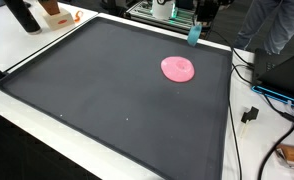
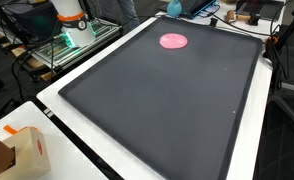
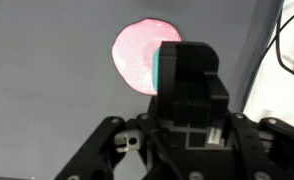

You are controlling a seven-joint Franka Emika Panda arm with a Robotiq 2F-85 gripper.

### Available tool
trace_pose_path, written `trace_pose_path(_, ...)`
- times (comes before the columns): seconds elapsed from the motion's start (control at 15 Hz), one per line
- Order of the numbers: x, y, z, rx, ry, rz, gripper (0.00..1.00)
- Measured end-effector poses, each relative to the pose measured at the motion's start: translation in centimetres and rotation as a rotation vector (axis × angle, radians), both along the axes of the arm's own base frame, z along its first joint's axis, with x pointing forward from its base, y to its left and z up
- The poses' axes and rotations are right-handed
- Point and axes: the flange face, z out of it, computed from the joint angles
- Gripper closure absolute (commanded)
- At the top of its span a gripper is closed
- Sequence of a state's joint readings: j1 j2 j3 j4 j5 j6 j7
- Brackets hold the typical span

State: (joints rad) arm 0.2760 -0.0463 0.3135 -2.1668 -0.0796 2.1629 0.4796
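Observation:
A flat pink disc [image 1: 178, 68] lies on the large black mat [image 1: 107, 90] near its far side; it shows in both exterior views [image 2: 173, 41] and in the wrist view [image 3: 137, 55]. My gripper [image 1: 196, 28] hangs high over the mat, roughly above the disc. It is shut on a small teal block [image 1: 194, 36], which also shows in an exterior view [image 2: 173, 7]. In the wrist view the black fingers [image 3: 190, 75] cover most of the block, and only a teal sliver [image 3: 158, 68] shows. The block is above the mat, roughly over the disc and apart from it.
The mat [image 2: 157, 100] has a raised black rim on a white table. A cardboard box [image 2: 22, 150] stands at one corner. Cables [image 1: 252, 95] trail along one side. Equipment with green lights [image 2: 65, 40] and a person [image 1: 277, 25] are past the edges.

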Motion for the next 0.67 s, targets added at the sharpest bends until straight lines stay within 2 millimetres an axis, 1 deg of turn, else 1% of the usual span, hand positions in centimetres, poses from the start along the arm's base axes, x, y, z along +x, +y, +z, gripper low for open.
trace_pose_path(0.07, -0.06, 0.15, 0.07, -0.010, -0.009, 0.000, 0.49)
trace_pose_path(0.53, 0.02, 0.11, -0.01, -0.011, -0.008, 0.000, 0.49)
trace_pose_path(0.6, 0.02, 0.11, 0.00, -0.011, -0.008, 0.000, 0.74)
trace_pose_path(0.67, 0.02, 0.11, 0.00, -0.011, -0.008, 0.000, 0.74)
